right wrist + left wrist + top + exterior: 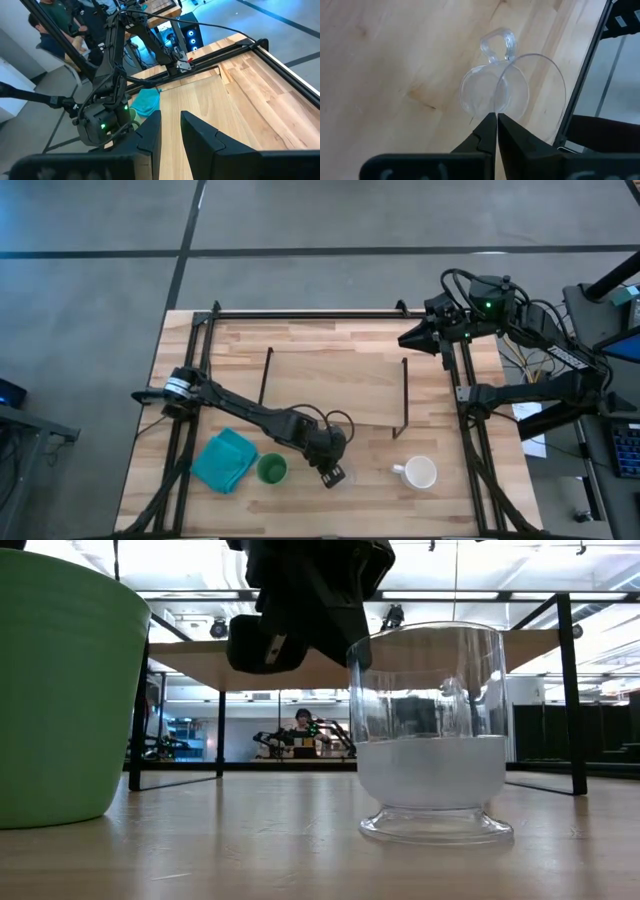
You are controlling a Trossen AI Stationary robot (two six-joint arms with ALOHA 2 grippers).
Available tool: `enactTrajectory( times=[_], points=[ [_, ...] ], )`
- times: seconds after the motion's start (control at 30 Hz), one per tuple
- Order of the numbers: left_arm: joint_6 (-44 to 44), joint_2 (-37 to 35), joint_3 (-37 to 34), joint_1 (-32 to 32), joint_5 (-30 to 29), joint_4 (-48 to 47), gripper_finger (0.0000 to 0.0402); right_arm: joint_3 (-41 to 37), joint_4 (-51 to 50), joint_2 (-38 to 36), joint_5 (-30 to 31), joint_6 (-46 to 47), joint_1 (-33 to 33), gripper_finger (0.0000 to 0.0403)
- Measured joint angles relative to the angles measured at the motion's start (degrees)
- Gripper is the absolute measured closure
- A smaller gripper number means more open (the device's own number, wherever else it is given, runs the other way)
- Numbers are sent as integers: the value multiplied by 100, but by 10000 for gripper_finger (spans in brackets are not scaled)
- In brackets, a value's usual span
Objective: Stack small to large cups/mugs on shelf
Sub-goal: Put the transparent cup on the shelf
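The small clear glass cup (pixel 492 92) stands upright on its foot on the tabletop, near the front edge; it also shows in the high view (pixel 338 476) and the low view (pixel 432 730). My left gripper (pixel 496 116) is over it, shut on its rim. The green cup (pixel 271 469) stands on the table just left of it. The white handled mug (pixel 420 473) stands to its right. The shelf (pixel 335 385), a wood board on black wire legs, stands behind them. My right gripper (pixel 405 339) is open and empty above the table's far right corner. My left gripper pinches the glass cup's rim wall (pixel 498 102) on the side opposite the handle (pixel 497 42), one finger inside the cup and one outside. The fingers come from above, pointing down. The cup is upright with its foot (pixel 435 828) on the table.
A teal folded cloth (pixel 224 460) lies left of the green cup. The table's black frame rails (pixel 465 430) run along its sides. Bare tabletop lies between the glass cup and the white mug. A person shows in the room beyond (pixel 302 720).
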Motion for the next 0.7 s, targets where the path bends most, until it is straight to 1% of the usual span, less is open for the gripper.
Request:
enactTrajectory(
  times=[0.1, 0.3, 0.5, 0.7],
  points=[
    [66, -48, 31, 2, -7, -17, 400, 0, 0, 0, 0, -13, 0, 335],
    [570, -329, 189, 24, 11, 134, 400, 0, -1, 0, 0, -10, -1, 335],
    [1486, -530, 179, 38, 9, 916, 400, 0, -9, 0, -2, 7, 0, 335],
    [1506, -517, 94, 143, 29, 983, 399, 0, -14, 0, -2, 62, 0, 335]
  ],
)
